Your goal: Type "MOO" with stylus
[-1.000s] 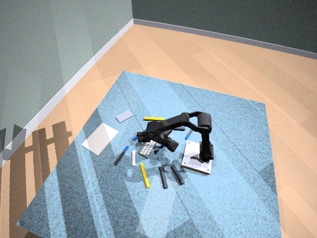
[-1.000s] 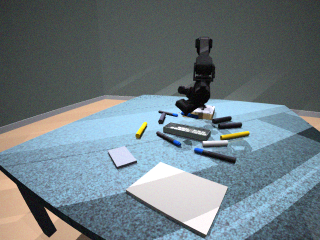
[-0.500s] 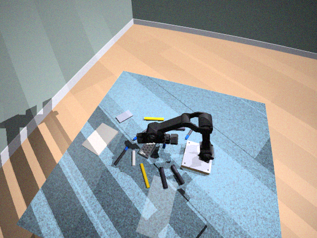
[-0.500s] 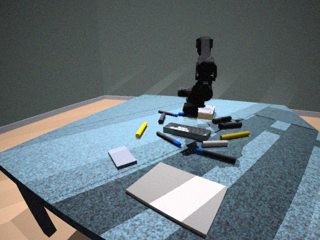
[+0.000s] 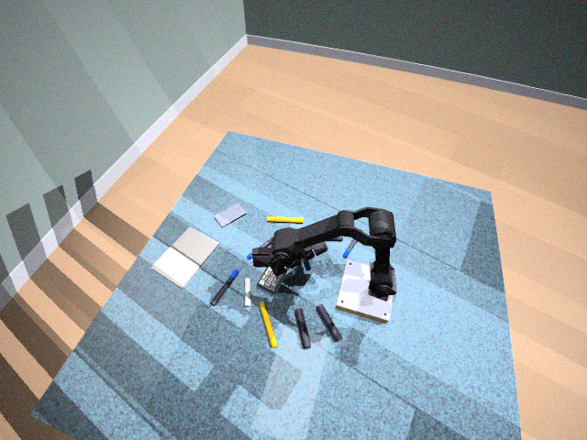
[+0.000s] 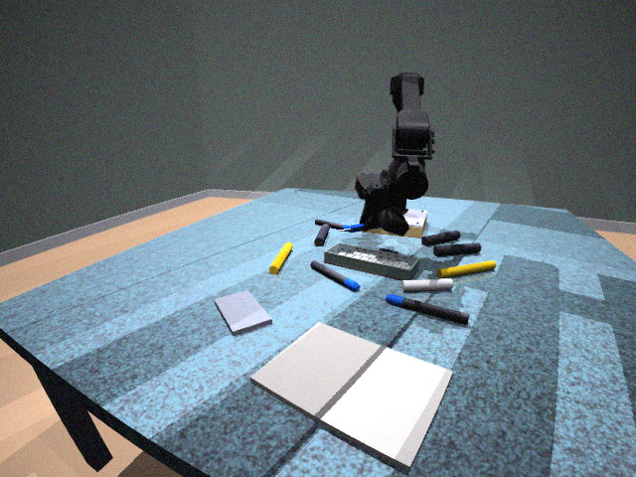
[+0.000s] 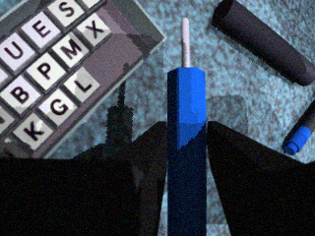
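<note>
Gripping blue stylus (image 7: 186, 143) — pincer (image 7: 186, 147) over mottled blue desk (image 5: 379, 379), wood floor (image 5: 379, 108)

keyboard (image 7: 64, 69): cut off by wrist view's left and top edges | stylus (image 7: 186, 147): lower end hidden between fingers | key legends in exterior view: too small to read

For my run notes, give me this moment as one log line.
gripper: shut on blue stylus | tip: beside keyboard, over mat, off keys | M key: not pressed

Matte black, blocky six-joint arm (image 5: 331, 227) with rounded joint housings, bolted to a white square base plate (image 5: 364, 298) with dark corner screws; black wedge-shaped gripper fingers.
</note>
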`<state>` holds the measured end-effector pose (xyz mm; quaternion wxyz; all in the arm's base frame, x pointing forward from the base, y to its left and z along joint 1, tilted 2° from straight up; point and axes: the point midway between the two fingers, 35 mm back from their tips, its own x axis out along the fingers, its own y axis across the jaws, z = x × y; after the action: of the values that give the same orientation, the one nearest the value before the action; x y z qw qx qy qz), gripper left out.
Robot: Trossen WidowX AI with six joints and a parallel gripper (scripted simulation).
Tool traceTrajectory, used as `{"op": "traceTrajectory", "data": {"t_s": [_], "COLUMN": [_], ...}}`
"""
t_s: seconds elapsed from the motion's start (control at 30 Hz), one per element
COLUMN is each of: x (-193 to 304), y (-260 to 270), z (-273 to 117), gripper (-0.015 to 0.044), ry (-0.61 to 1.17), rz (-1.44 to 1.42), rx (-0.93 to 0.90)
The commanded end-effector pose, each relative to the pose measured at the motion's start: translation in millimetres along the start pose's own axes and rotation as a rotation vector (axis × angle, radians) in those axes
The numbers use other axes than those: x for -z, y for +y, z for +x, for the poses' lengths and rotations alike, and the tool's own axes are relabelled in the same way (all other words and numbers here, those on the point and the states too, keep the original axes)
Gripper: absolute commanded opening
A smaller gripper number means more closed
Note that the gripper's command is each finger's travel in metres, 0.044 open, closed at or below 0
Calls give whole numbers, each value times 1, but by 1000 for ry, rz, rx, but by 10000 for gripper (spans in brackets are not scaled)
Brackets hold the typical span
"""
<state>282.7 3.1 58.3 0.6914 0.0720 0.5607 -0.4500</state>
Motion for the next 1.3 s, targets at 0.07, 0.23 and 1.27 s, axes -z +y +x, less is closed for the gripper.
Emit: {"op": "traceTrajectory", "data": {"t_s": [0.07,0.23,1.27], "x": [-4,-8,-30], "y": [2,3,11], "z": [-1,-3,-17], "gripper": [0,0,0], "ry": [-48,-85,-277], "rz": [-195,-365,-1391], "rx": [1,7,194]}}
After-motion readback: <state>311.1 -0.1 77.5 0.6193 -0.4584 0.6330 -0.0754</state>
